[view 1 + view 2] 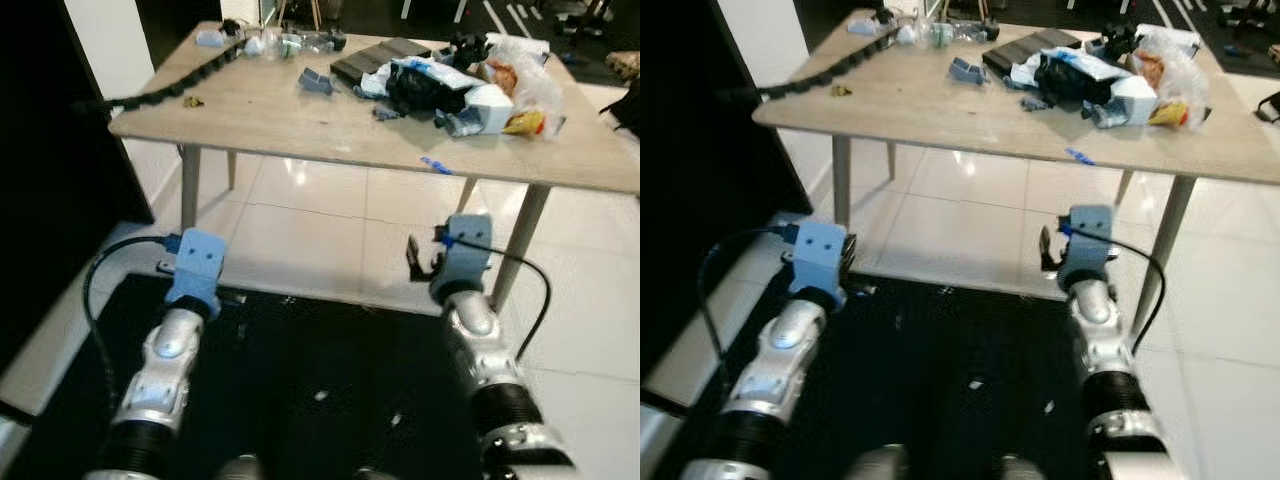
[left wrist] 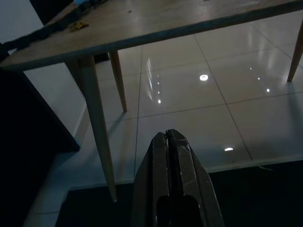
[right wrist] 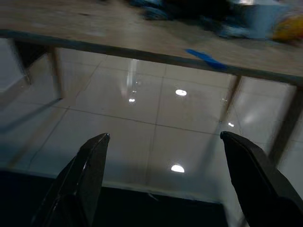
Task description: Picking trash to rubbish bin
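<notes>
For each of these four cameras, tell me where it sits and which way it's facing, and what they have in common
Left eye view: on the head, looking forward and down at the wooden table and its trash pile; both silver arms show, with the left gripper and right gripper.
Right eye view: beside it, same scene, slightly shifted.
Left wrist view: on the left wrist, along its shut fingers toward a table leg and the tiled floor.
Right wrist view: on the right wrist, between open fingers toward the table edge.
Shared: all see the table; the right wrist view and both eye views catch the blue scrap.
</notes>
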### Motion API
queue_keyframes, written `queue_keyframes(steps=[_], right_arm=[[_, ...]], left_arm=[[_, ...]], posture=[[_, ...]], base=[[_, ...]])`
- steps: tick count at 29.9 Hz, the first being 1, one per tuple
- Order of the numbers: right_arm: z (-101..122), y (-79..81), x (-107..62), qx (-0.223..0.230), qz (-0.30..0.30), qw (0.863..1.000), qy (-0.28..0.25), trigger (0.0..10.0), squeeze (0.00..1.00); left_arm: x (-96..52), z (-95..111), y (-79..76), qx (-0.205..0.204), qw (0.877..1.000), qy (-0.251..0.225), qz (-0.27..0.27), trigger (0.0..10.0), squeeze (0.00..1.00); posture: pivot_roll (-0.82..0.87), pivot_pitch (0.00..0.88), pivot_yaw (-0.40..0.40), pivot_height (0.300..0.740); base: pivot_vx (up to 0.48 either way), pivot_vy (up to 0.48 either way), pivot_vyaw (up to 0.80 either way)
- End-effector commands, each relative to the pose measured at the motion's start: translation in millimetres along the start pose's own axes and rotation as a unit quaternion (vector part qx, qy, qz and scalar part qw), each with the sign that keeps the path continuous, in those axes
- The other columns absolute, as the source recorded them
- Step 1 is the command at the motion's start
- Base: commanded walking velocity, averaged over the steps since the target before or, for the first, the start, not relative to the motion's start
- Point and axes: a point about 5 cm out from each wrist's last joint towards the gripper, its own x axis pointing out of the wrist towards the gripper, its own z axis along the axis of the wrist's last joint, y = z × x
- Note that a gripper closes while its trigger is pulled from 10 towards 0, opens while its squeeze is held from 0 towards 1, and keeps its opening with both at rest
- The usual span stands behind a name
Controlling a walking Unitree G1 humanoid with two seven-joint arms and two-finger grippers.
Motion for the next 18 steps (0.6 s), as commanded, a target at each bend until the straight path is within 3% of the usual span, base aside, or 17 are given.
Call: queue_keyframes(steps=[1,18], right_arm=[[1,-5.6,0.1,0.0,-0.009,1.0,-0.002,10.0,0.0],[12,-11.6,3.2,-0.014,-0.023,0.999,-0.021,10.0,0.0]], left_arm=[[0.5,1,-0.9,0.003,1.0,0.003,-0.005,10.0,0.0],[5.2,14,-3.7,0.003,1.0,-0.018,-0.011,10.0,0.0]], posture=[[0.05,0.044,-0.041,0.74],[0.05,0.048,-0.042,0.74]], base=[[0.311,0.0,0.0],[0.309,0.0,-0.02]])
